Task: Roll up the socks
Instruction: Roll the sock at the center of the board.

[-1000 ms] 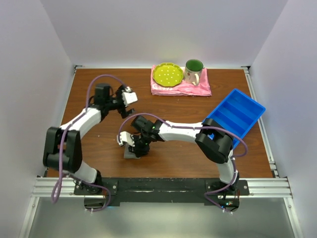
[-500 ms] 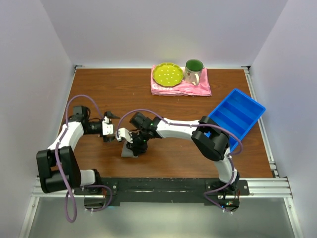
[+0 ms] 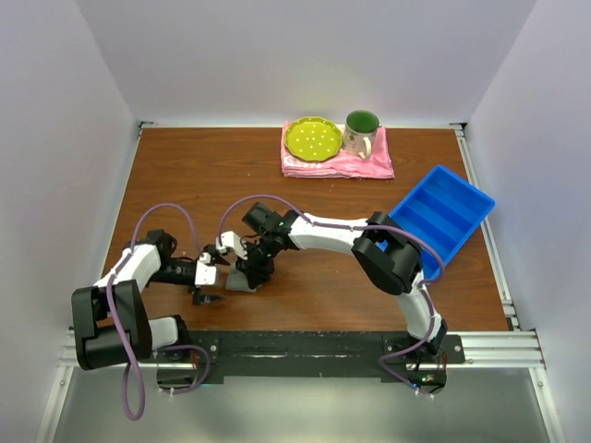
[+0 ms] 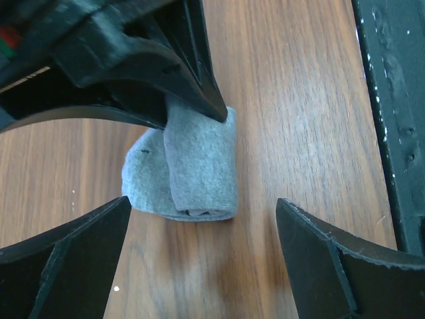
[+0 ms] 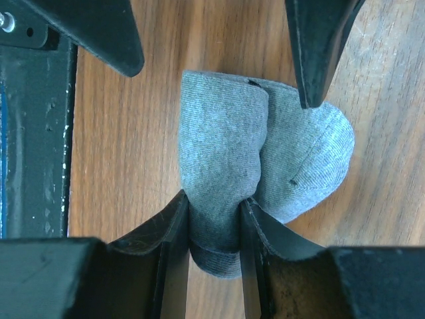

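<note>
The socks (image 3: pixel 242 282) are a grey knitted bundle, partly rolled, lying on the wooden table near its front edge. My right gripper (image 3: pixel 251 269) comes down from behind and is shut on one end of the roll. In the right wrist view its two fingers (image 5: pixel 174 229) pinch the socks (image 5: pixel 222 143) between them. My left gripper (image 3: pixel 204 283) lies low on the table just left of the socks, open wide. In the left wrist view the socks (image 4: pixel 199 166) lie just ahead of the open left gripper (image 4: pixel 203 201), with nothing between its fingers. The right gripper's black fingers (image 4: pixel 139 63) cover the roll's far end.
At the back of the table a pink cloth (image 3: pixel 369 167) carries a green plate (image 3: pixel 311 138) and a mug (image 3: pixel 360 133). A blue bin (image 3: pixel 439 214) sits at the right. The black metal rail (image 4: pixel 392 133) of the table's front edge runs close beside the socks.
My left arm has swung from the back left down to the front, ending low beside the socks. My right gripper has barely moved, still holding the socks.
</note>
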Controlling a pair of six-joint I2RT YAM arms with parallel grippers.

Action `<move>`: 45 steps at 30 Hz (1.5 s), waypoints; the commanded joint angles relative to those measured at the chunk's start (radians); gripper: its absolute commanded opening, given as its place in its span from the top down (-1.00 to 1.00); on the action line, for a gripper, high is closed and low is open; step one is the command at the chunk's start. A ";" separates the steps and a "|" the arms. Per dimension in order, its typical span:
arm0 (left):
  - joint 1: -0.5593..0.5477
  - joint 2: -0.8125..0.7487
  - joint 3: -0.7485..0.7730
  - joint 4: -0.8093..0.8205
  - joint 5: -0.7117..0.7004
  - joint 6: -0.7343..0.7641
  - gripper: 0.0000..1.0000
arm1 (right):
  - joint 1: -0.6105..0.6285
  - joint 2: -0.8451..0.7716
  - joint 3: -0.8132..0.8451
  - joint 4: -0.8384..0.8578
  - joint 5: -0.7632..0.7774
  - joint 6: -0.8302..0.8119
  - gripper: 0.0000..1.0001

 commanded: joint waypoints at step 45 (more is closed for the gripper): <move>-0.215 0.134 0.021 0.139 -0.061 0.189 1.00 | -0.094 0.046 0.159 -0.203 0.001 -0.064 -0.11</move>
